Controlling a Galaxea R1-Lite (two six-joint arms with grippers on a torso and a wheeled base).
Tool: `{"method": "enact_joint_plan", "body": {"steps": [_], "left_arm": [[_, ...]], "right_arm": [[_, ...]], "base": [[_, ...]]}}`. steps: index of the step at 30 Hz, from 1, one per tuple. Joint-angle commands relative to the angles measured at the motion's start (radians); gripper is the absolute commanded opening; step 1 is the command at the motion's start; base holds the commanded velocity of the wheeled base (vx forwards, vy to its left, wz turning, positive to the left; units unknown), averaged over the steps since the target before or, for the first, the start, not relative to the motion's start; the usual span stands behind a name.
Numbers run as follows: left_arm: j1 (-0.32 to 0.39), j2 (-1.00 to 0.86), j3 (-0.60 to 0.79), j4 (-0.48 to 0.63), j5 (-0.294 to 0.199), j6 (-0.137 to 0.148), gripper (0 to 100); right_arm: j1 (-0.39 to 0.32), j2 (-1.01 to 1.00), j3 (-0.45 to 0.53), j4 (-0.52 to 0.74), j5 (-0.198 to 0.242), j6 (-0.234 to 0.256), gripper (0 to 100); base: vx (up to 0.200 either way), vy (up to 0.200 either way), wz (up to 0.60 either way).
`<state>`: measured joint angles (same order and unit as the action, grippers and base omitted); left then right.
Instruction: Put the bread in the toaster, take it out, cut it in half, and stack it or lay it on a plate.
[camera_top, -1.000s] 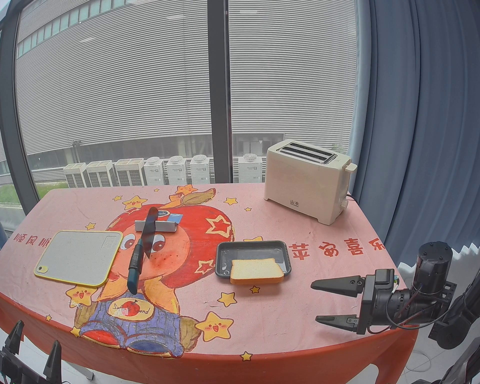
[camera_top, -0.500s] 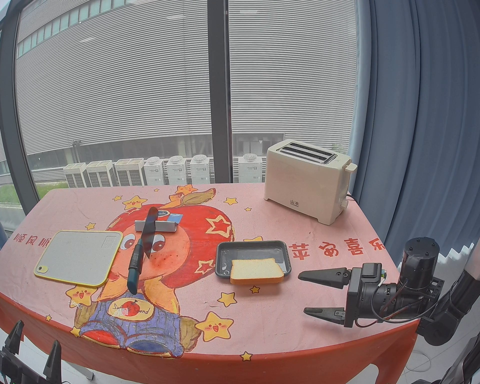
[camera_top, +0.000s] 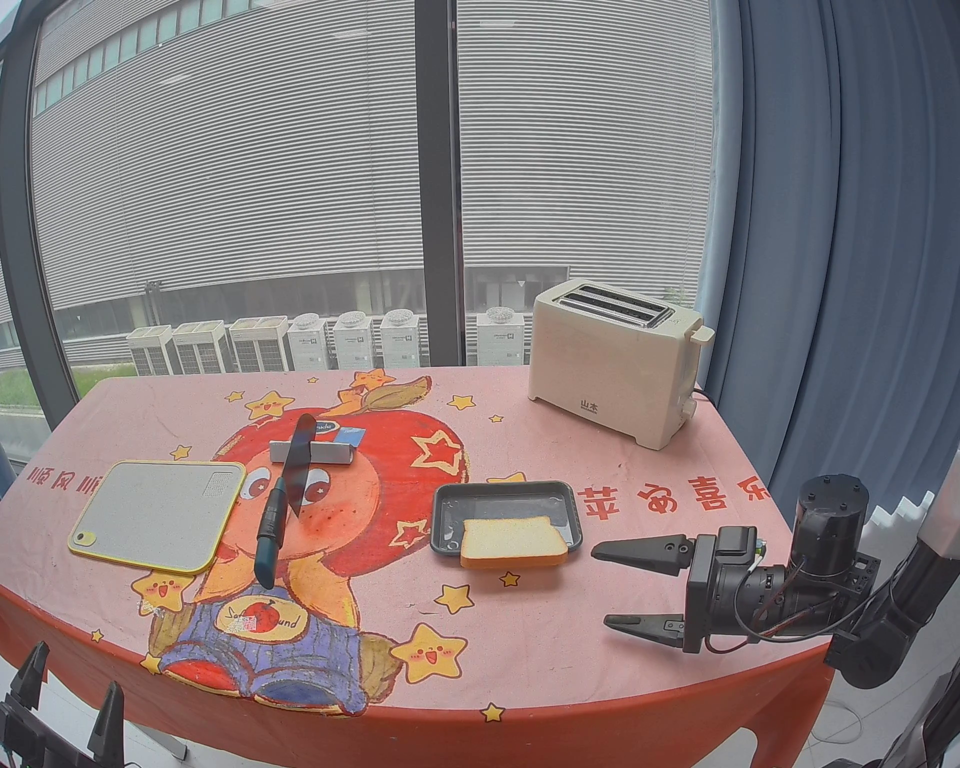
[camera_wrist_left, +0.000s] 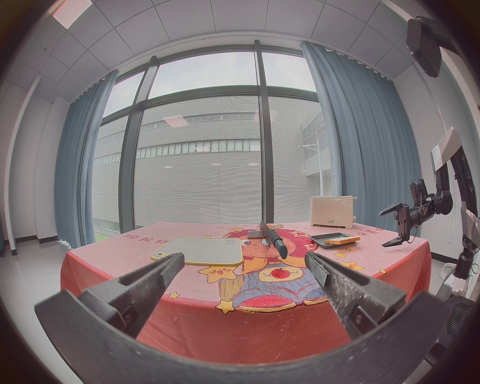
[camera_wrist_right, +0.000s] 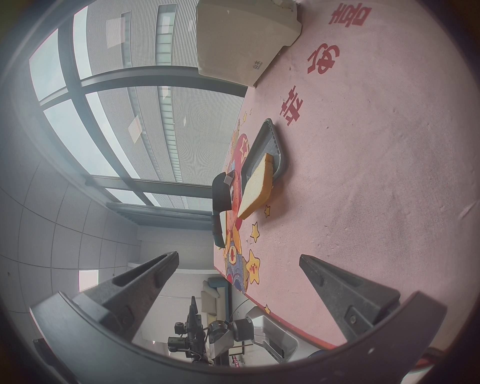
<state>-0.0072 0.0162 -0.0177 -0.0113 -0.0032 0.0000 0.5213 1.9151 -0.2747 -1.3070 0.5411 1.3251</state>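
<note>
So the big pink table (camera_top: 620, 640) looks the same as a second ago, and nothing on it has budged. The white toaster (camera_top: 612, 360) sits at the far right with both slots empty, and the cutting board (camera_top: 157, 513) lies flat over on the left. The only real change is the right gripper (camera_top: 601, 586). It has slid in from the right edge, low over the cloth, jaws spread wide with nothing in them, and it's now near the bread but not touching it. The left gripper (camera_top: 70, 690) is held level by the near left corner, also wide open and empty. The dark tray (camera_top: 505, 487) is mid-table, and the bread (camera_top: 512, 541) rests on its near rim, poking out toward the robot. The knife (camera_top: 280, 497) is between board and tray, blade propped on a little block (camera_top: 312, 452). My read is that it's lining up for the first grab, so the toaster step hasn't started. That overhanging edge looks like the easy place to pinch.
</note>
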Motion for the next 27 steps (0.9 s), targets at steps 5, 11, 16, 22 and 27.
{"method": "enact_joint_plan", "body": {"steps": [5,11,16,22,27], "left_arm": [[0.001,-0.016,0.018,0.005,0.002,0.0,100],[0.0,-0.016,0.018,0.005,0.002,0.0,100],[0.001,-0.016,0.018,0.005,0.002,0.0,100],[0.001,-0.016,0.018,0.007,-0.009,0.002,100],[0.001,-0.016,0.018,0.007,-0.001,0.0,100]], "right_arm": [[0.005,0.038,-0.04,0.006,0.0,0.017,100],[0.006,0.038,-0.083,0.017,0.0,0.051,100],[0.008,0.056,-0.107,0.02,0.0,0.078,100],[0.009,0.09,-0.146,0.022,0.0,0.095,100],[0.013,0.097,-0.17,0.022,0.003,0.135,100]], "base": [[0.0,0.0,0.0],[0.0,0.0,0.0],[0.0,0.0,0.0],[0.0,0.0,0.0],[0.0,0.0,0.0]]}}
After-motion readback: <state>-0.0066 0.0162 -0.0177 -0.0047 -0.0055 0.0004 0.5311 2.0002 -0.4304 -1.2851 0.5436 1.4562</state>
